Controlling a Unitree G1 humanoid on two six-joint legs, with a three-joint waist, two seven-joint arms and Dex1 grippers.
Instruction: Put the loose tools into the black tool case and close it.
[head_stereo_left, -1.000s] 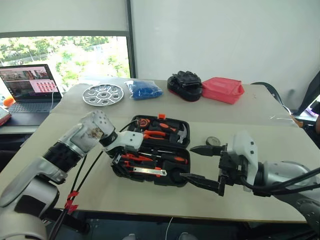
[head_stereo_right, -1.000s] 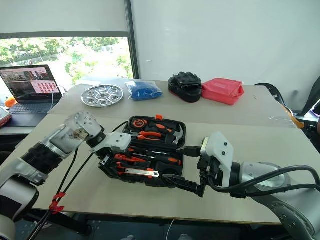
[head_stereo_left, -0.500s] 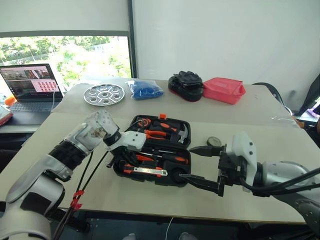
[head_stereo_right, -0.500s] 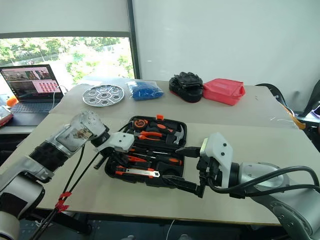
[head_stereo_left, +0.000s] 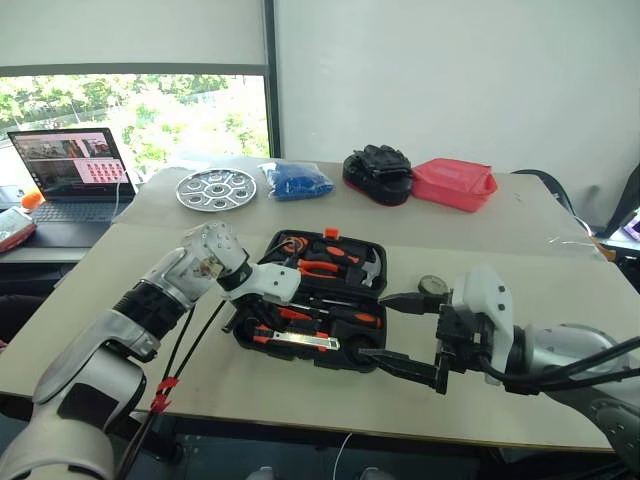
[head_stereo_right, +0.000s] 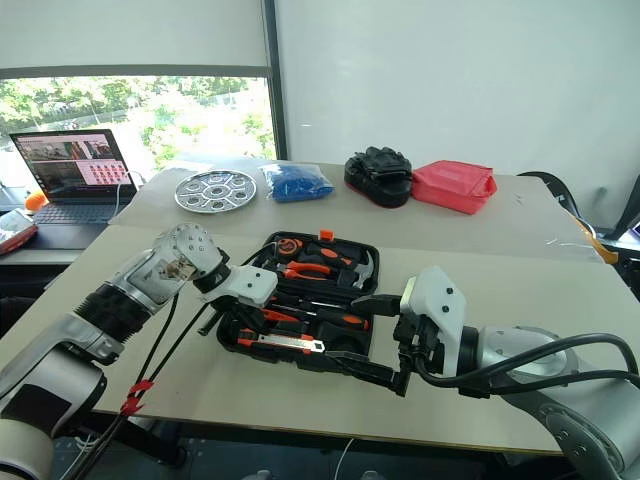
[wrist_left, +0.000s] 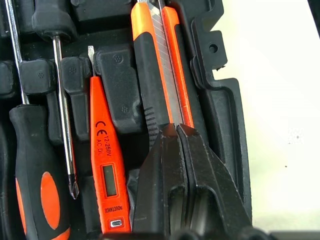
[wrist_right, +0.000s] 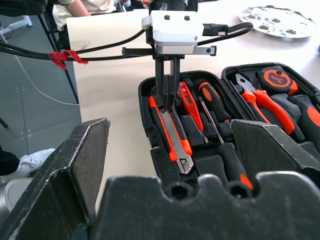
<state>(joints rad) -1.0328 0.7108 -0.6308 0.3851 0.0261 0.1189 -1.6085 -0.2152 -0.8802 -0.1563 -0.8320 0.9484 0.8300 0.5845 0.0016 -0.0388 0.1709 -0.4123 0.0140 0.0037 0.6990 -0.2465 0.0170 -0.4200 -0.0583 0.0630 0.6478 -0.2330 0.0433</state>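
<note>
The black tool case lies open in the middle of the near table, with most of its moulded slots filled. In the near half lie a utility knife, a slim orange tester screwdriver and a long screwdriver. My left gripper points steeply down into the case. It is shut with nothing between its fingers, and its tips rest on the utility knife. A round dark tape measure sits on the table just right of the case. My right gripper hangs open at the case's near right corner, holding nothing.
On the far table stand a round silver tray, a blue bag, a lumpy black bundle and a pinkish-red container. A laptop is at the far left. Black cables with red tape hang under my left arm.
My left gripper has gone from open to shut and sunk a little onto the utility knife in the case. The right arm has kept still. The camera has shifted slightly.
</note>
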